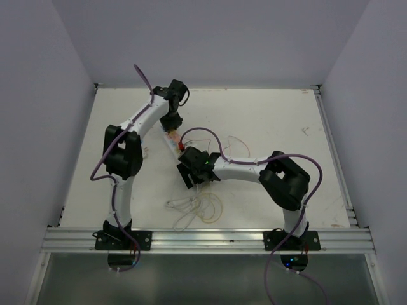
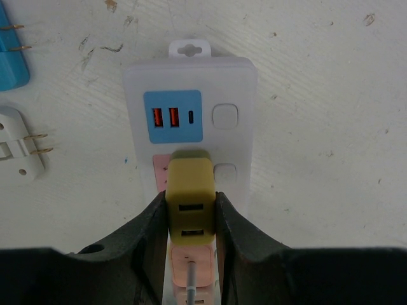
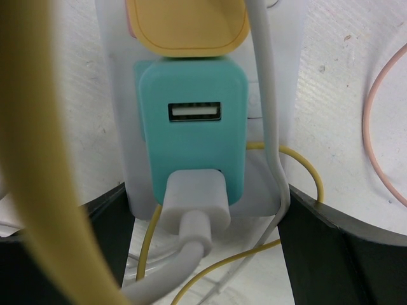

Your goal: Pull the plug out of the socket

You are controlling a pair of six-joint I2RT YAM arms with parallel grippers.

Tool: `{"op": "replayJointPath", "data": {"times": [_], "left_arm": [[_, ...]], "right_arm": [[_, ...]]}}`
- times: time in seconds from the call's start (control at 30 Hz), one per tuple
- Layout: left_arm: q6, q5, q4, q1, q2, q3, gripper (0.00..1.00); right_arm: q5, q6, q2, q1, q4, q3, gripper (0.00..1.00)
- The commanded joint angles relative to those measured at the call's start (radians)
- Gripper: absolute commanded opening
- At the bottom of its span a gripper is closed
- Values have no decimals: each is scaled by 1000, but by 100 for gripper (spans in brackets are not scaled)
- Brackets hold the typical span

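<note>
Black fingers (image 2: 149, 235) of the left gripper (image 2: 191, 200), nearest the left wrist camera, are clamped on the two sides of the mustard plug (image 2: 189, 184). This plug stands on the second, pink outlet face of the socket (image 2: 235, 82). Whether its prongs are fully seated cannot be told. Beyond it on the strip lies a blue outlet face (image 2: 172, 116) with two orange ports, and a white square button sits beside each face. The socket lies flat on the white table (image 2: 331, 127). Well apart from it on the left are a loose blue plug (image 2: 11, 54) and a loose white plug (image 2: 18, 146), prongs pointing toward the strip.

Right wrist view: the right gripper (image 3: 206, 197) has its fingers spread wide, one just beside each long side of the socket (image 3: 121, 95) near its end. Contact with the casing cannot be told. Between them a teal plug (image 3: 191, 146) with one port sits in the strip, a white plug (image 3: 194, 203) is against its near edge, and an orange-yellow plug (image 3: 184, 25) touches its far edge. A white cord (image 3: 267, 95), a yellow cable (image 3: 38, 127) and a pink cable (image 3: 372, 127) run alongside.

Top view: the socket (image 1: 173, 143) lies left of the table's (image 1: 267, 114) centre, between the left gripper (image 1: 170, 122) at its far end and the right gripper (image 1: 189, 168) at its near end. Loose cables (image 1: 197, 206) coil nearer the arm bases.
</note>
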Motion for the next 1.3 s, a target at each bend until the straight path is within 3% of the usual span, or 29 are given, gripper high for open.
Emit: {"op": "replayJointPath", "data": {"times": [0.0,0.37,0.6,0.93,1.1,1.27], "left_arm": [[0,31,-7,17,-32,62,0],[39,140,16,171,-26,145,0],[35,88,82,83,-66,10,0],[36,89,94,20,-61,-14,0],[29,118,125,20,-72,-71,0],[29,144,143,20,-84,-119,0]], "right_arm": [[-12,-60,189,-8,-328,-121,0],[-14,-60,194,-8,-331,-118,0],[-15,-63,205,-8,-342,-106,0],[-26,-72,159,-8,-316,-133,0],[-57,-106,100,-10,-260,-161,31],[-64,-129,50,-8,-224,-187,73]]}}
